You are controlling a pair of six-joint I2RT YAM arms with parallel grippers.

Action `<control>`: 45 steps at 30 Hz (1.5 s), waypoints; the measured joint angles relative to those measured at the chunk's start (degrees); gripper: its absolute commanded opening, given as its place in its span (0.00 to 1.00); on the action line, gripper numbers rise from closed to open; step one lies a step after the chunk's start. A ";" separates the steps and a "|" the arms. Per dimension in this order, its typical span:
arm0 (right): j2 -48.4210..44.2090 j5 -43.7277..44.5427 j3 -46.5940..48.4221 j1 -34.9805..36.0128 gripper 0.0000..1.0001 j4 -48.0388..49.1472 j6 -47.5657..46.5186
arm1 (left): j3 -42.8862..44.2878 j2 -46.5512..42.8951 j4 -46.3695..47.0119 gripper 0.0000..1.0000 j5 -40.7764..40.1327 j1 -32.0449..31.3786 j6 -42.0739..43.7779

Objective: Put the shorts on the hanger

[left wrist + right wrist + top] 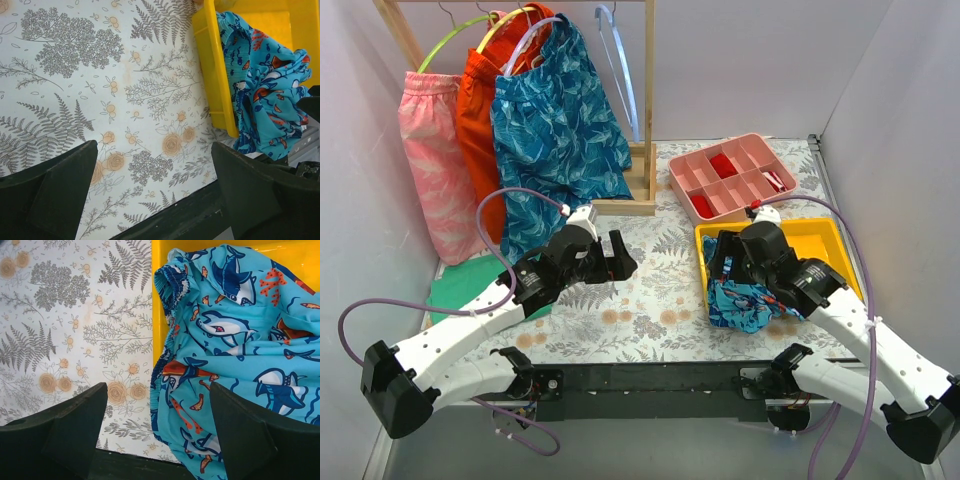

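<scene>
Blue, shark-printed — saw the shorts (235, 340) heaped over the yellow tray (156, 290) rim. Found right gripper (155, 405) spread above, left gripper (154, 150) spread over the mat (75, 75). Needed a waistband pinch — not loose cloth.

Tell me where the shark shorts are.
In the top view, the shorts spill over the near-left corner of the yellow tray, on the right side, beneath the right claw.
</scene>
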 measured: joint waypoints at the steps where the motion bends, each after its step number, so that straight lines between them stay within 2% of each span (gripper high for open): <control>1: 0.66 -0.02 0.33 0.00 0.89 0.07 -0.22 | 0.00 0.00 -0.24 0.98 -0.02 0.00 0.24; 11: 14.93 2.99 3.96 -0.15 0.85 1.75 -3.69 | 2.47 1.57 -4.59 0.98 1.03 0.00 1.11; 20: 21.31 2.27 4.13 -4.94 0.76 7.43 -7.43 | 2.67 -0.83 -7.43 0.98 1.22 0.00 0.39; 22: 22.34 1.42 4.02 -5.44 0.66 9.07 -8.02 | 2.67 -1.75 -7.50 0.98 1.22 0.00 -0.02; 25: 24.06 0.39 3.41 -5.66 0.40 12.24 -8.74 | 2.67 -2.29 -7.48 0.98 1.22 0.00 -0.42; 27: 27.78 0.24 3.23 -5.92 0.31 13.86 -8.63 | 2.67 -2.19 -7.50 0.98 1.20 0.00 -0.70; 28: 28.06 0.24 3.17 -6.01 0.23 13.94 -8.81 | 2.67 -2.16 -7.50 0.98 1.16 0.00 -0.87; 30: 29.46 0.22 2.89 -8.22 0.02 14.43 -9.25 | 2.67 -2.32 -7.37 0.98 1.14 0.00 -1.51; 33: 29.49 -0.04 3.50 -9.35 0.01 13.64 -9.86 | 2.67 -2.49 -6.84 0.98 1.01 0.00 -2.03; 37: 27.58 0.35 8.90 -9.77 0.01 8.15 -10.45 | 2.67 -3.04 -6.10 0.98 0.98 0.00 -2.60; 45: 15.15 0.11 29.57 -9.77 0.01 1.01 -13.00 | 2.75 -3.08 -3.06 0.98 2.80 0.00 -2.62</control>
